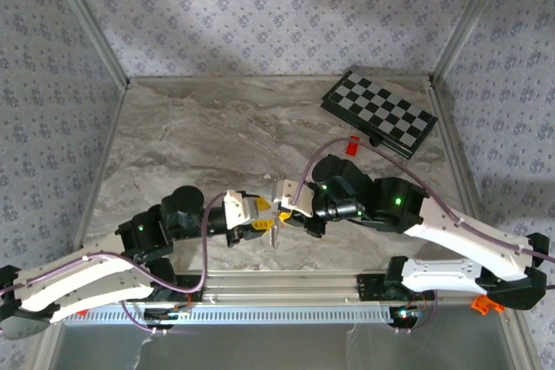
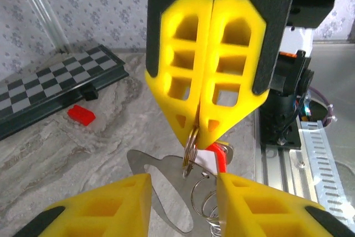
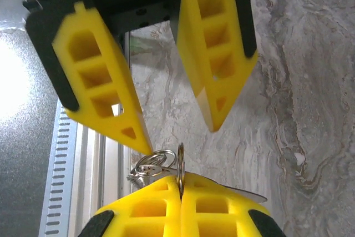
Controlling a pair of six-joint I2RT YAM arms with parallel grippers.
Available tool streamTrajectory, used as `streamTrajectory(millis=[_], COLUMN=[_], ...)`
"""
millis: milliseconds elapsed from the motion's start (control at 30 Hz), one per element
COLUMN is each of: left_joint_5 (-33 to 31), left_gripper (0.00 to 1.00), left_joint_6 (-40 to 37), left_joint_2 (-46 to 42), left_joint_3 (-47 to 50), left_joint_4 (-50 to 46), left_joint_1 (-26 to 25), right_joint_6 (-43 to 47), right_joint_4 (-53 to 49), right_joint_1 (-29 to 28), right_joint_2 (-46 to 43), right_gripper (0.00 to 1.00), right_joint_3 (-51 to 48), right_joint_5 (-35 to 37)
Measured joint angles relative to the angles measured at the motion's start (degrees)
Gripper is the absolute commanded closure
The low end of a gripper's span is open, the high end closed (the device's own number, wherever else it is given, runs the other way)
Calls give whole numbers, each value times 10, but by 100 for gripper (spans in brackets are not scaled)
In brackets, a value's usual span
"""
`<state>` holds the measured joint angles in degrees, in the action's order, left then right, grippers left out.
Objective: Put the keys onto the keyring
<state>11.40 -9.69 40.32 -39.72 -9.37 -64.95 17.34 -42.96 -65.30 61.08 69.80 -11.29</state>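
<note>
My right gripper (image 3: 181, 184) is shut on the edge of a steel keyring (image 3: 180, 162), holding it upright above the marble table (image 1: 208, 136). Below the ring hang a flat metal key piece with an oval hole (image 2: 166, 192), some smaller wire rings (image 2: 205, 195) and a red tag (image 2: 221, 156). My left gripper (image 2: 183, 184) is open, with one finger on each side of the hanging metal piece and small rings. In the top view the two grippers meet tip to tip, left gripper (image 1: 264, 214) and right gripper (image 1: 284, 210), with a key (image 1: 274, 233) dangling beneath.
A folded chessboard (image 1: 379, 113) lies at the back right, with a small red block (image 1: 352, 146) beside it. The aluminium rail (image 1: 286, 283) runs along the near edge just below the grippers. Patterned walls enclose the table.
</note>
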Motion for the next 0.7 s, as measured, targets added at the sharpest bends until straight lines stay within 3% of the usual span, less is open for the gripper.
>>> streamTrajectory(millis=[200, 533, 633, 700], left_joint_5=[2, 12, 16, 19], left_gripper=[80, 82, 96, 100], left_joint_6=[-7, -10, -14, -16], left_joint_2=[8, 29, 30, 29], left_joint_3=[0, -9, -11, -11], left_joint_4=[2, 6, 6, 7], left_joint_1=[0, 0, 0, 0], right_joint_6=[3, 3, 3, 3], right_joint_4=[-19, -28, -28, -30], right_joint_1=[-1, -1, -1, -1], right_joint_2=[10, 23, 24, 24], right_gripper=[100, 100, 100, 100], right_joint_3=[5, 12, 14, 15], right_joint_5=[0, -1, -1, -1])
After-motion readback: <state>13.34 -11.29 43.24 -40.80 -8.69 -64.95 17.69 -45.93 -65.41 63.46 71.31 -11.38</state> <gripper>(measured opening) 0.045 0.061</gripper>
